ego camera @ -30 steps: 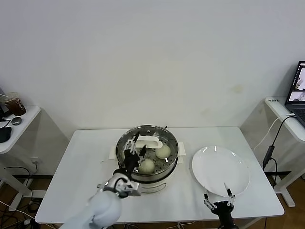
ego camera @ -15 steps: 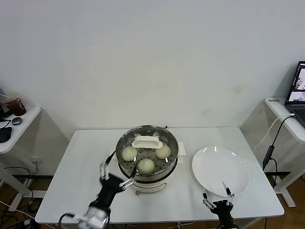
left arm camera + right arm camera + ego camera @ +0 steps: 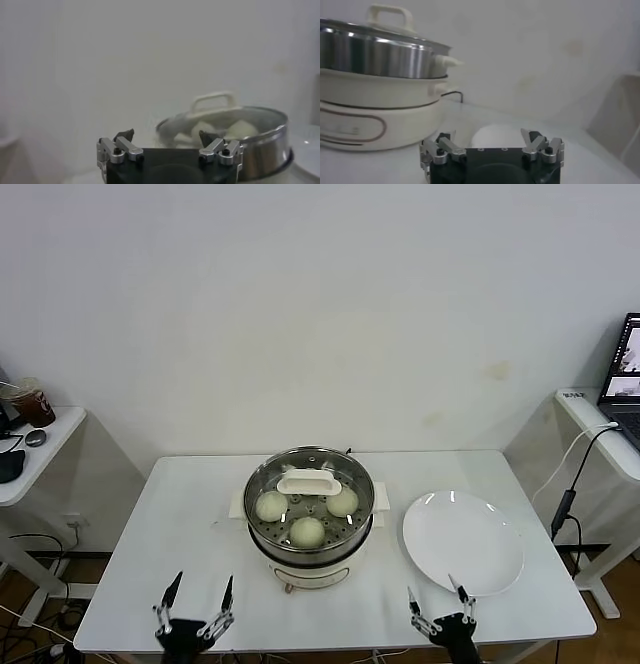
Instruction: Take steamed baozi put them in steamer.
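Head view alone: 3 steamed baozi [image 3: 307, 530] visible inside lidded steamer [image 3: 309, 556].

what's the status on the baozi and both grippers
Left gripper open, empty, raised at table's near edge. Right gripper open, empty, by plate. Three baozi visible in steamer, lid on. Nothing in the way.

White plate [image 3: 463, 542] on white table [image 3: 180, 514]; laptop [image 3: 627, 382] on right side desk; paper cup [image 3: 31, 401] on left desk.
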